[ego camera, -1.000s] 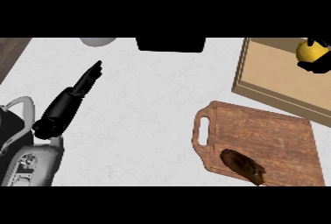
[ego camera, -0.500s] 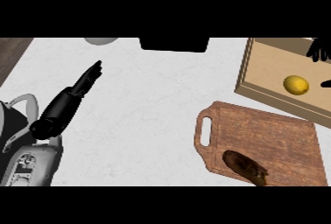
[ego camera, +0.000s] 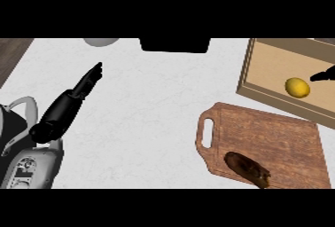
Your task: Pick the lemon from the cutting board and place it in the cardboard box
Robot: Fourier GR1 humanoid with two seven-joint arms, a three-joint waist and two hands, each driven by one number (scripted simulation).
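**Lemon in the box, board left with one dark item**

The lemon (ego camera: 297,87) lies on the floor of the cardboard box (ego camera: 247,66), at the bench's (ego camera: 150,106) right side. Just right of it, not touching, a black sliver of the right hand (ego camera: 324,75) shows at the view's edge (too little to tell whether it is open or clenched). The cutting board (ego camera: 274,133) sits below the box, carrying a dark brown vegetable (ego camera: 247,168). The left hand (ego camera: 78,91) rests at the left, fingers straight and released.
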